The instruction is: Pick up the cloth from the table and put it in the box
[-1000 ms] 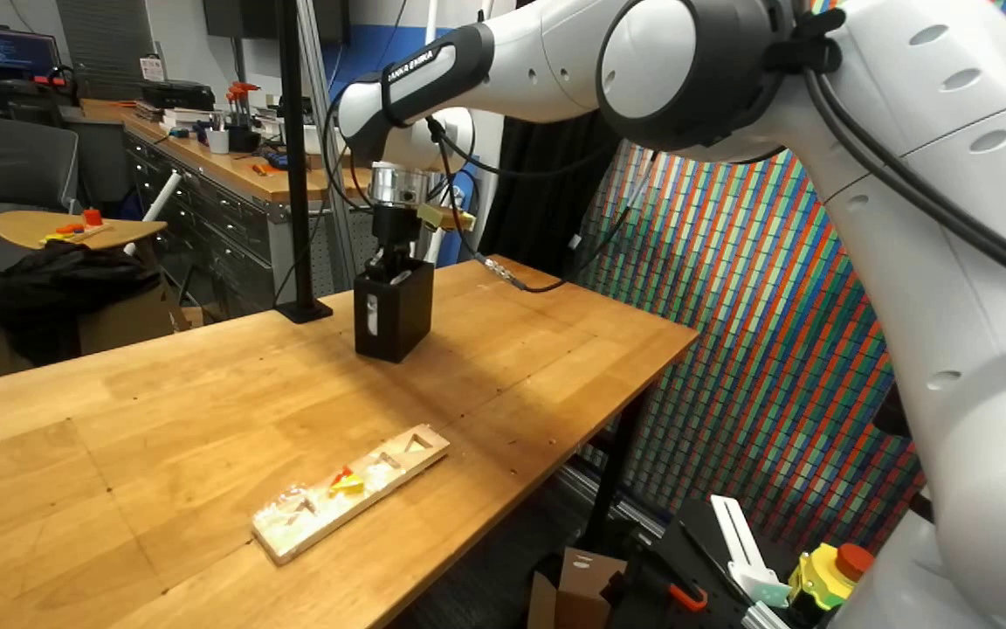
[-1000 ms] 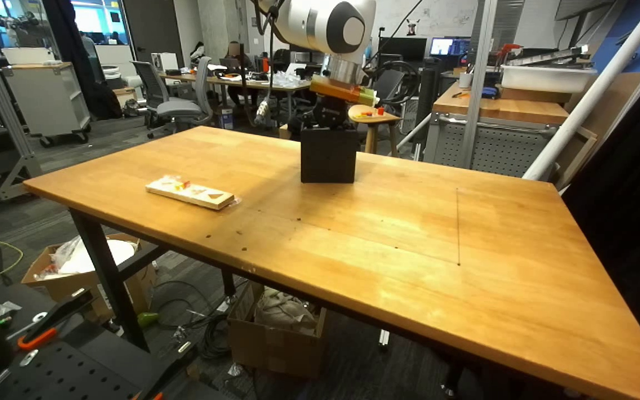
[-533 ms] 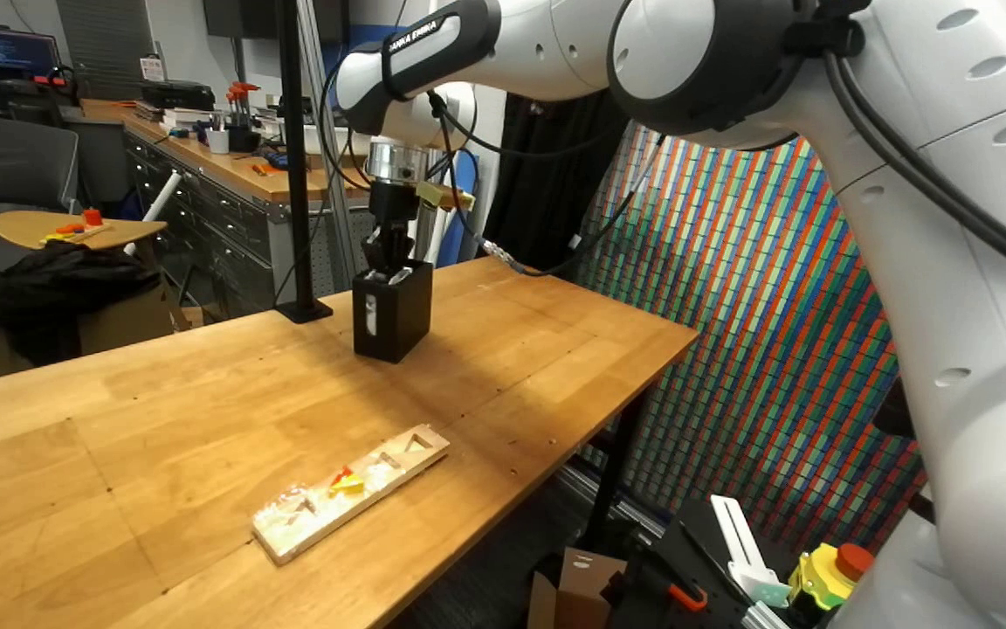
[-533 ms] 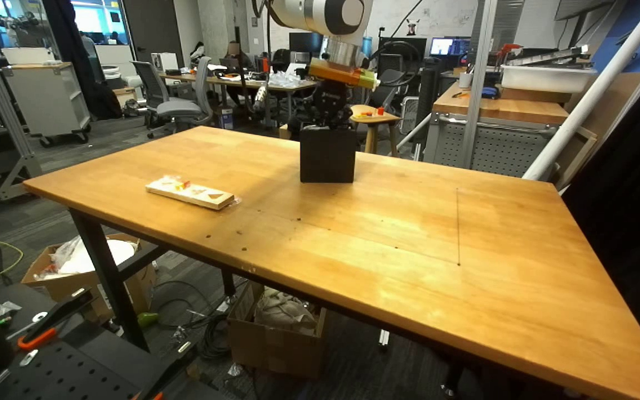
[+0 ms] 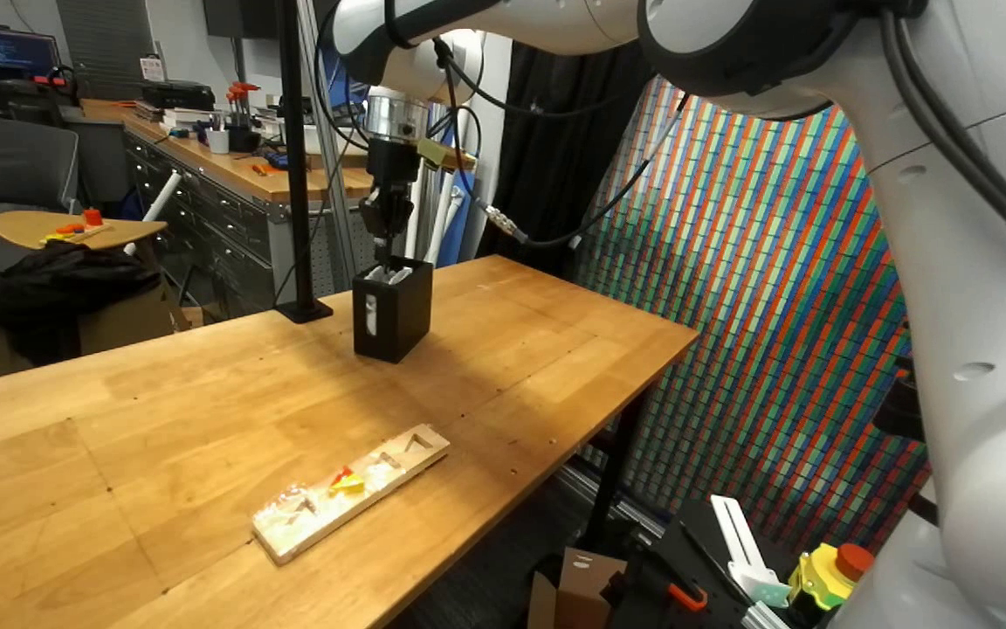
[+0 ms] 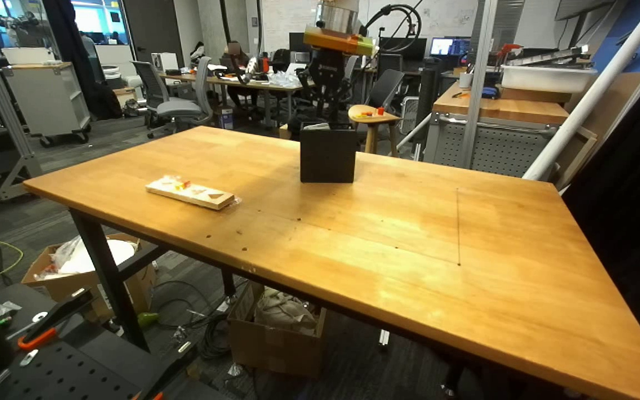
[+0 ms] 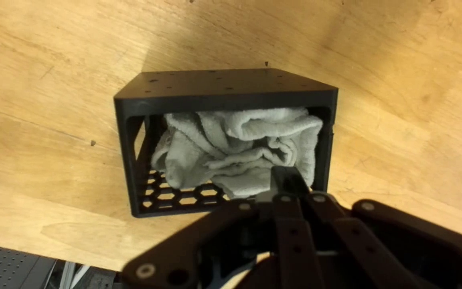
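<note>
Closest to my wrist camera hangs my gripper (image 7: 288,178), its two fingers clenched against each other over the box (image 7: 223,102); I can't tell whether the tips touch the fabric below. In the wrist view they overlap the lower right of the cloth (image 7: 237,150), which lies bunched inside the box. Its long axis runs left to right there, along the longer side of the box's mouth. As it is wadded, I can't say which end leads; the left folds slant down to the right, and a thick lip curls over at upper right. I read it as pale grey-white, soft and fuzzy, with rounded rumpled edges and dark hollows between layers. In both exterior views I catch a bit of it at the opening. The black box stands upright on the table (image 7: 54,180), well apart from the pale wooden strip (image 5: 385,478) with coloured pieces (image 5: 347,484). Beyond are a wooden stool (image 6: 385,119) and a workbench (image 6: 520,111).
</note>
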